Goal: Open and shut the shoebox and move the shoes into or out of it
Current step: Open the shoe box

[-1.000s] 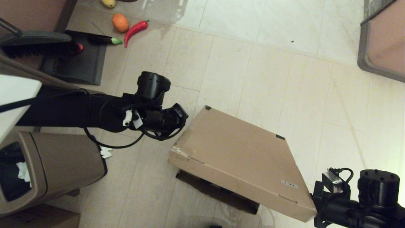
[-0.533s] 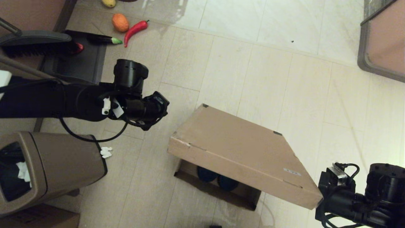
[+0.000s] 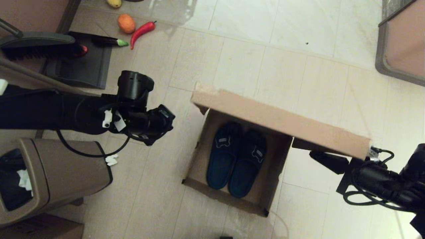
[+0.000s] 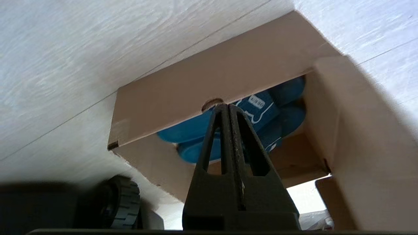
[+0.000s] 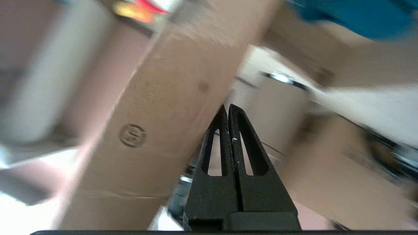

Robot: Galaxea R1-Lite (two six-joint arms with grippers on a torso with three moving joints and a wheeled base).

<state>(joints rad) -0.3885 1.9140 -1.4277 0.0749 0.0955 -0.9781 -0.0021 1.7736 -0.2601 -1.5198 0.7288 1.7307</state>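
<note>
- Swinging up from its half-raised tilt of a moment ago, the lid (image 3: 282,124) of the shoebox (image 3: 199,159) is now standing nearly on edge over the far side of the box, and the shoes (image 3: 237,159) are lying fully uncovered, side by side on the box floor.
- Pushing at the lid's right end, the right gripper (image 5: 228,109) is working with its fingers pressed together, holding nothing (it is nudging, not pinching).
- To finish the opening well, it is probably best to keep that push going until the lid is tipping past upright toward the far side of the box, since a lid left balancing could drop back onto the shoes.
- Hanging left of the box and apart from it, the left gripper (image 4: 228,109) is also showing closed, empty fingers.
- From the left wrist view, the box's near wall and the shoes' toes are showing at a low angle, which the head view is not giving; only the head view is showing both shoes whole, and the trash bin (image 3: 56,172) left of the box.
</note>
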